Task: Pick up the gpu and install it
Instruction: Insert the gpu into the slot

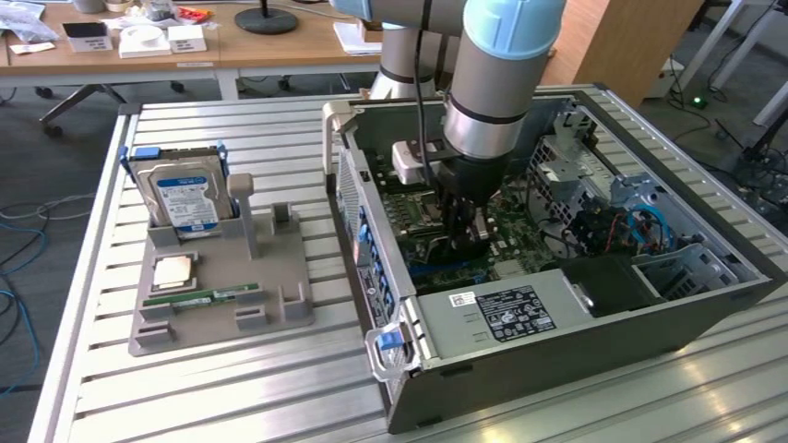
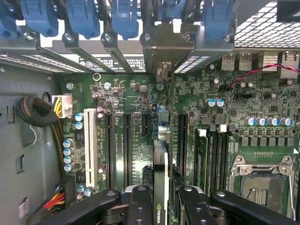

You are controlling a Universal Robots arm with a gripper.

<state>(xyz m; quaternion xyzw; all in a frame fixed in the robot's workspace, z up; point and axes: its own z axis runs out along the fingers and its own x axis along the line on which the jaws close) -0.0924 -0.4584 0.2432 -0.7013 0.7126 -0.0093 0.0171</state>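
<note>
Inside the open grey metal computer case (image 1: 555, 314), the black two-fingered claw (image 2: 161, 199) is clamping the thin dark gpu card (image 2: 161, 164) edge-on, holding it upright over the green motherboard (image 2: 234, 108), among its black expansion slots (image 2: 126, 145)

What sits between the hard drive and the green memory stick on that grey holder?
In the exterior view, a square processor chip lies between the hard drive and the memory stick.
</note>
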